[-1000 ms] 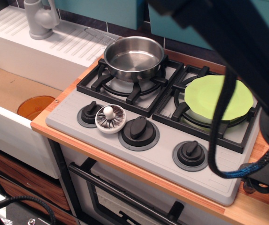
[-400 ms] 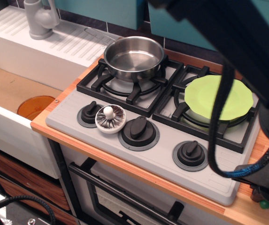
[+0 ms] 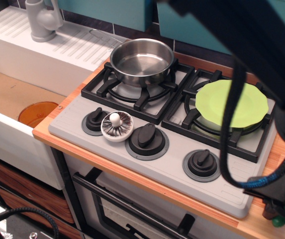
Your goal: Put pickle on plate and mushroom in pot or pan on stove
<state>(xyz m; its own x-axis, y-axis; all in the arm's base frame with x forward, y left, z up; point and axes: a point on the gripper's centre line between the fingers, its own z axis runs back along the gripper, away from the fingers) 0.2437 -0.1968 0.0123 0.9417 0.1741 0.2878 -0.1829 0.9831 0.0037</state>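
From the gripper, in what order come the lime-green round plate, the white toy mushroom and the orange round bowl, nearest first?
Measured from the gripper at the lower right edge:
1. Lime-green round plate, on the right burner.
2. White toy mushroom, between the left knobs.
3. Orange round bowl, far left in the sink.

On the stove (image 3: 169, 164) before me, the pot (image 3: 142, 62) sits on the left burner and the plate (image 3: 232, 103) on the right. The mushroom (image 3: 116, 126) lies in front, between two knobs (image 3: 146, 136).
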